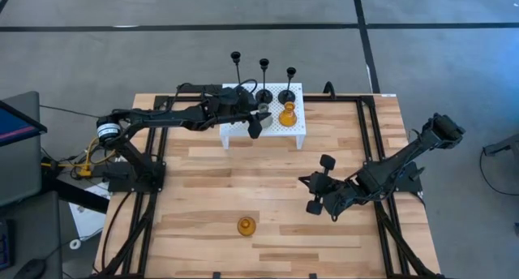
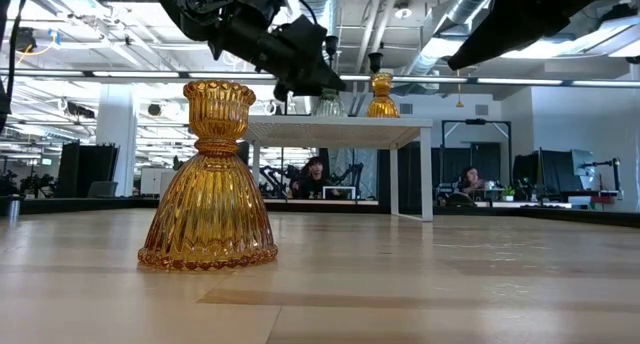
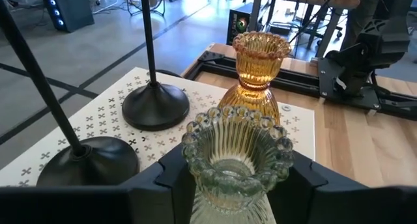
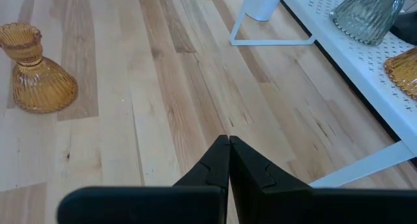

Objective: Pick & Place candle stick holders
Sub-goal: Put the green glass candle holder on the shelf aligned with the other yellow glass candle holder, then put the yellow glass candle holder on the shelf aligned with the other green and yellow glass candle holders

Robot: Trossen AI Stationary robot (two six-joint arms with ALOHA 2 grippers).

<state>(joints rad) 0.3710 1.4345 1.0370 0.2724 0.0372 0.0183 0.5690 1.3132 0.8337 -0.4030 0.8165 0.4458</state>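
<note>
My left gripper [image 1: 258, 121] is over the white perforated stand [image 1: 296, 137], shut on the clear-grey glass holder [image 3: 236, 155]. An amber glass holder [image 3: 259, 68] stands on its base on the stand right beside it, toward the right edge. Three black thin-stemmed holders [image 1: 264, 80] stand on their round bases along the stand's far side. A second amber holder [image 1: 246, 225] stands on its base on the table near the front edge. My right gripper [image 4: 228, 144] is shut and empty, well above the table's right middle. My left gripper pinches the clear-grey holder between its two fingers [image 3: 163, 178], below the beaded cup on the ribbed body [image 3: 228, 198]. The fingers come level from the table's left. The holder is upright, and in the right wrist view its base [image 4: 365, 30] appears to be on the stand top.
A small white pot [image 4: 260, 2] sits on the table under the stand's edge. The stand's thin legs [image 4: 270, 40] reach down to the table. Black frame rails [image 1: 369, 149] run along the table's sides. Bare wood lies between the stand and the front amber holder.
</note>
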